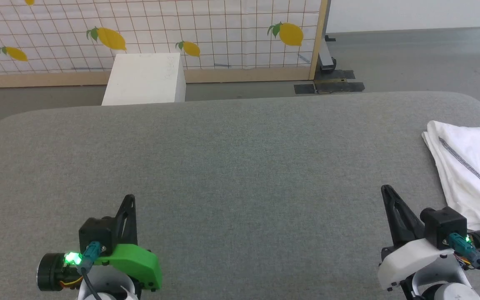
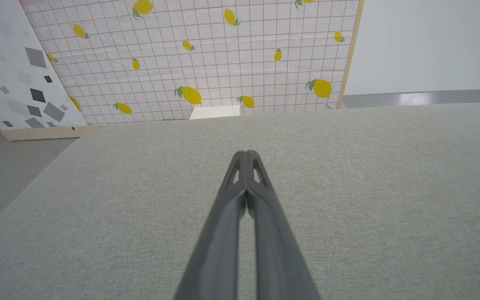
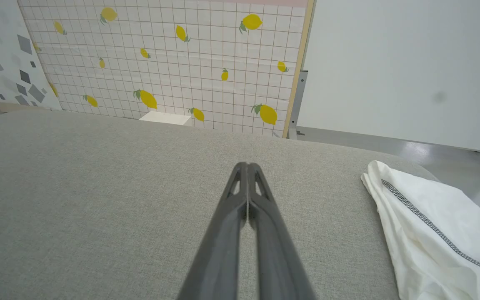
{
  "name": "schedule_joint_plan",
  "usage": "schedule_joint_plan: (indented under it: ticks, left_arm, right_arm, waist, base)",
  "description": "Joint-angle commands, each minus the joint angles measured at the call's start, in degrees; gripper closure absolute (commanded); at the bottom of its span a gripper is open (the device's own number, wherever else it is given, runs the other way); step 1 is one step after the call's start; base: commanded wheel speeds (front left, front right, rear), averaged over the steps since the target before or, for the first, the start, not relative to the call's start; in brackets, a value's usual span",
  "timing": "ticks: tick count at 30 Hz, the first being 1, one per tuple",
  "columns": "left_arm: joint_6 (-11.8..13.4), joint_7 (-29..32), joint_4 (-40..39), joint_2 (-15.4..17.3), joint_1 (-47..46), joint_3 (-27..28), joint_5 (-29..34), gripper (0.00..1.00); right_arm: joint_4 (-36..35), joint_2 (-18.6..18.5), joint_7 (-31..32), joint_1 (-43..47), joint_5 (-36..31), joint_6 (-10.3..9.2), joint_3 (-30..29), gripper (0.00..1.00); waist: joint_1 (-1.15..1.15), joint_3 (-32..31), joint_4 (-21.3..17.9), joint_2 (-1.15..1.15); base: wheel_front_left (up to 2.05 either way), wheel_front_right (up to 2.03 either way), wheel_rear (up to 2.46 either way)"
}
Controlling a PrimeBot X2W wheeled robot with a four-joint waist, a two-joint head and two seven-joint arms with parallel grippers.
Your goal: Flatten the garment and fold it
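1. Garment (image 1: 473, 171) folded at 3 o'clock edge of grey counter (image 1: 240, 158), zigzag seam facing up, partly cut off by frame.
2. Right tool (image 1: 386, 189) at 5 o'clock, fingers pressed together, holding nothing, near garment but apart from it.
3. Left tool (image 1: 129, 199) at 7 o'clock, fingers together, holding nothing.
4. White box (image 1: 144, 79) on floor behind counter at 11 o'clock, against lemon-print panel (image 1: 223, 33).

A white box (image 1: 144, 79) stands between grey table (image 1: 240, 166) and lemon-print panel (image 1: 223, 33).
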Motion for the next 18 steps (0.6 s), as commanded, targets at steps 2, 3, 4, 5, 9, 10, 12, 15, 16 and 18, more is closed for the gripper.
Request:
schedule_joint_plan:
  ticks: [2, 3, 4, 5, 9, 10, 12, 15, 16, 18]
  left_arm:
    - [-0.05, 0.08, 0.2, -0.29, -1.02, 0.2, 0.59, 1.0]
    - [-0.05, 0.08, 0.2, -0.29, -1.02, 0.2, 0.59, 1.0]
    - [-0.05, 0.08, 0.2, -0.29, -1.02, 0.2, 0.59, 1.0]
    - [-0.05, 0.08, 0.2, -0.29, -1.02, 0.2, 0.59, 1.0]
    - [-0.05, 0.08, 0.2, -0.29, -1.02, 0.2, 0.59, 1.0]
    - [-0.05, 0.08, 0.2, -0.29, -1.02, 0.2, 0.59, 1.0]
    - [-0.05, 0.08, 0.2, -0.29, -1.02, 0.2, 0.59, 1.0]
    - [-0.05, 0.08, 0.2, -0.29, -1.02, 0.2, 0.59, 1.0]
    - [-0.05, 0.08, 0.2, -0.29, -1.02, 0.2, 0.59, 1.0]
    - [-0.05, 0.08, 0.2, -0.29, -1.02, 0.2, 0.59, 1.0]
  right_arm:
    - [0.14, 0.15, 0.01, -1.05, 0.02, -0.1, 0.08, 1.0]
    - [0.14, 0.15, 0.01, -1.05, 0.02, -0.1, 0.08, 1.0]
    - [0.14, 0.15, 0.01, -1.05, 0.02, -0.1, 0.08, 1.0]
    - [0.14, 0.15, 0.01, -1.05, 0.02, -0.1, 0.08, 1.0]
    - [0.14, 0.15, 0.01, -1.05, 0.02, -0.1, 0.08, 1.0]
    - [0.14, 0.15, 0.01, -1.05, 0.02, -0.1, 0.08, 1.0]
    - [0.14, 0.15, 0.01, -1.05, 0.02, -0.1, 0.08, 1.0]
    - [0.14, 0.15, 0.01, -1.05, 0.02, -0.1, 0.08, 1.0]
    - [0.14, 0.15, 0.01, -1.05, 0.02, -0.1, 0.08, 1.0]
    - [0.14, 0.15, 0.01, -1.05, 0.02, -0.1, 0.08, 1.0]
  waist:
    - [0.0, 0.0, 0.0, 0.0]
    - [0.0, 0.0, 0.0, 0.0]
    - [0.0, 0.0, 0.0, 0.0]
    - [0.0, 0.0, 0.0, 0.0]
    - [0.0, 0.0, 0.0, 0.0]
    - [0.0, 0.0, 0.0, 0.0]
    - [0.0, 0.0, 0.0, 0.0]
    - [0.0, 0.0, 0.0, 0.0]
    - [0.0, 0.0, 0.0, 0.0]
    - [0.0, 0.0, 0.0, 0.0]
  base:
    - [0.0, 0.0, 0.0]
    - [0.0, 0.0, 0.0]
    - [0.0, 0.0, 0.0]
    - [0.0, 0.0, 0.0]
    - [0.0, 0.0, 0.0]
    - [0.0, 0.0, 0.0]
    - [0.0, 0.0, 0.0]
    - [0.0, 0.0, 0.0]
    - [0.0, 0.0, 0.0]
    - [0.0, 0.0, 0.0]
